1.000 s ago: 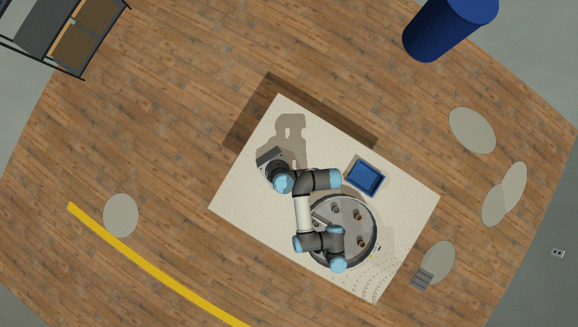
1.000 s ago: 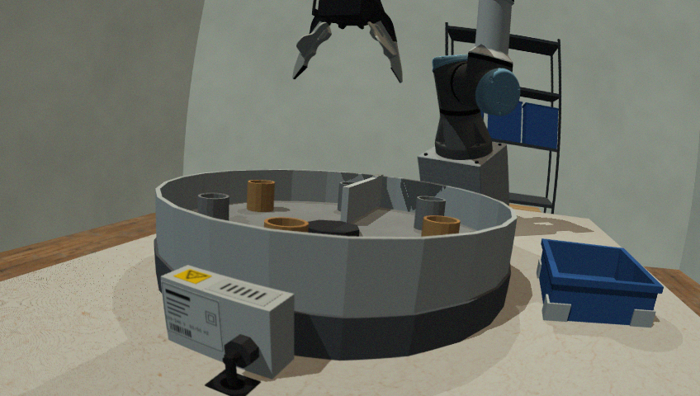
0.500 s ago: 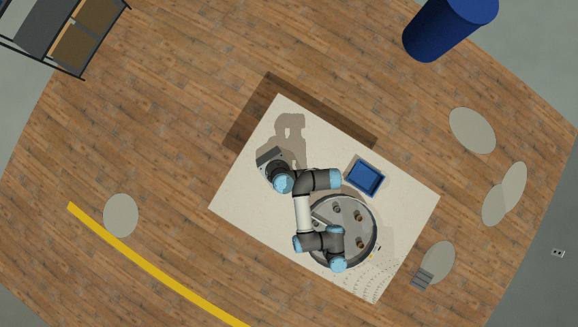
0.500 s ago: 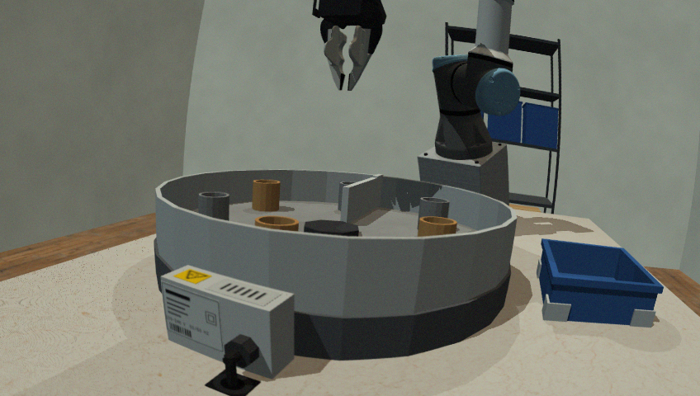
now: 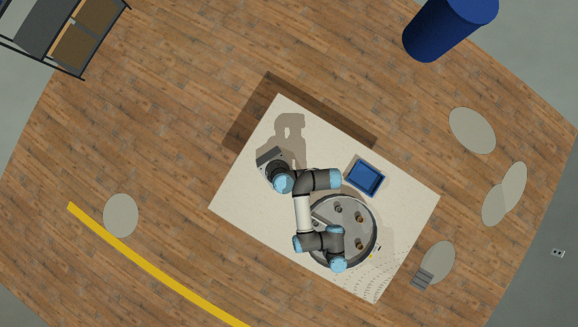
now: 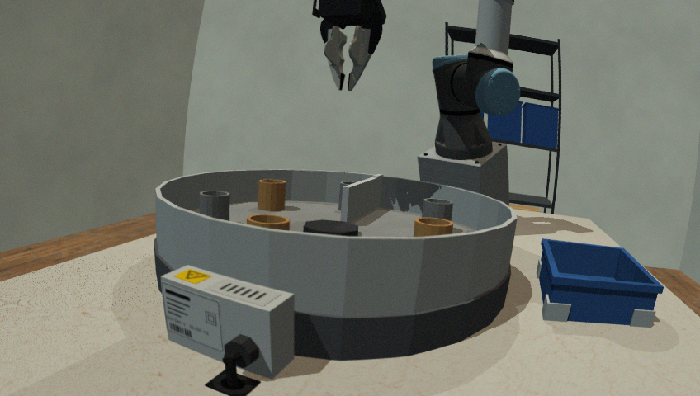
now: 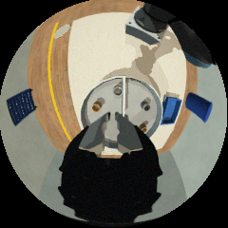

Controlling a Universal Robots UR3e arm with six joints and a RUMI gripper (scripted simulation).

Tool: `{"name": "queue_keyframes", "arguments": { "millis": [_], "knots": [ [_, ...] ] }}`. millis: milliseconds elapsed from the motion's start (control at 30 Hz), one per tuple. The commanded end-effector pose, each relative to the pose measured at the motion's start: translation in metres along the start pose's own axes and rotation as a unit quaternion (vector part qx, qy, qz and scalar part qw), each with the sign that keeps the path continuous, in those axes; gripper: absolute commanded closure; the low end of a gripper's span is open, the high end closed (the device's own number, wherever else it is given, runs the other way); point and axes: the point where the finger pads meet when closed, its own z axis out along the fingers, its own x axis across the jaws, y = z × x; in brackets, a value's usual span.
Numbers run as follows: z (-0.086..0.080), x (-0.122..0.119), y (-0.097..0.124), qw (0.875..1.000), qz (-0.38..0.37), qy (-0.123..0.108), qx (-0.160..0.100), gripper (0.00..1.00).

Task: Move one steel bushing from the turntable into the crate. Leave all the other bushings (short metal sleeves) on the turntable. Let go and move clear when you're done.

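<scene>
Holding the grey-tipped two-jaw gripper (image 6: 345,89) (image 7: 112,112) above the round grey turntable (image 5: 372,231) (image 6: 343,275) (image 7: 85,109), I have its fingers closed on nothing, tips pointing down with a thin slit between them. Below, three dark grey steel bushings stand upright inside the turntable wall: one (image 6: 214,205) at the left in my exterior view, one (image 5: 315,223) (image 6: 342,195) (image 7: 118,90) beside the pale upright divider (image 5: 323,220) (image 6: 361,198) (image 7: 124,97), and one (image 5: 338,208) (image 6: 437,209) (image 7: 146,105) across the divider, on the crate side. Three copper-coloured bushings (image 6: 271,195) share the turntable, around a low black hub (image 6: 330,228). Outside the wall, the open blue rectangular crate (image 5: 377,187) (image 6: 601,286) (image 7: 169,115) sits on the pale table (image 5: 259,194) (image 6: 73,318) (image 7: 90,52), apart from the turntable; my top view shows its bare blue floor.

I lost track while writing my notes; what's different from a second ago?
The claw swung from wide open to shut, taking hold of nothing. The bushings shifted clockwise, seen from above. The crate and divider stayed put.
</scene>
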Motion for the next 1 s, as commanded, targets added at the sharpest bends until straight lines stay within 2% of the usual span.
{"name": "queue_keyframes", "arguments": {
  "millis": [0,967],
  "knots": [
    [-0.0007,-0.0003,0.0004,1.0,0.0,-0.001,-0.001,0.94],
    [-0.0007,-0.0003,0.0004,1.0,0.0,-0.001,-0.001,0.95]
  ]
}}
